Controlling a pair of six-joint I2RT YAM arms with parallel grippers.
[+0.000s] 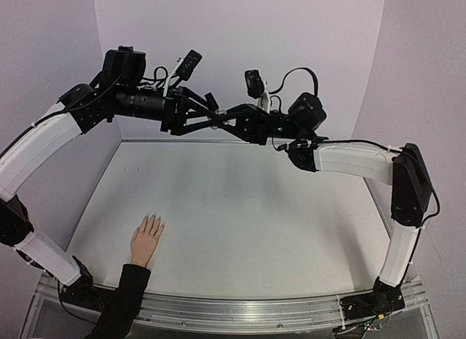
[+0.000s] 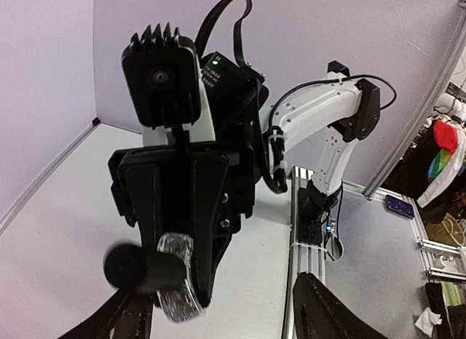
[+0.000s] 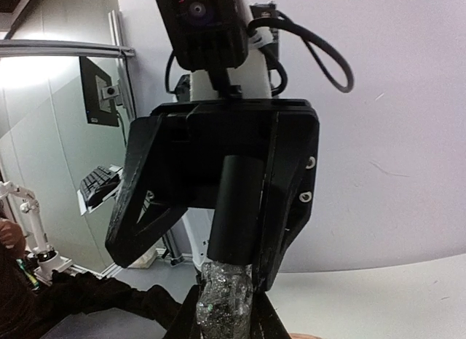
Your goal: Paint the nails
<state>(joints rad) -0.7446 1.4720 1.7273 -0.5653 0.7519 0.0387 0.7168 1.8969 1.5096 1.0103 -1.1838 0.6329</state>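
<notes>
White table [image 1: 255, 208] — mannequin hand [image 1: 146, 239] near front-left edge.

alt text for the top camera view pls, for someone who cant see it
Two robot arms reach over the back of a white table, left gripper and right gripper meeting tip to tip in mid-air. A pale mannequin hand in a black sleeve lies flat near the table's near-left corner, untouched.
</notes>
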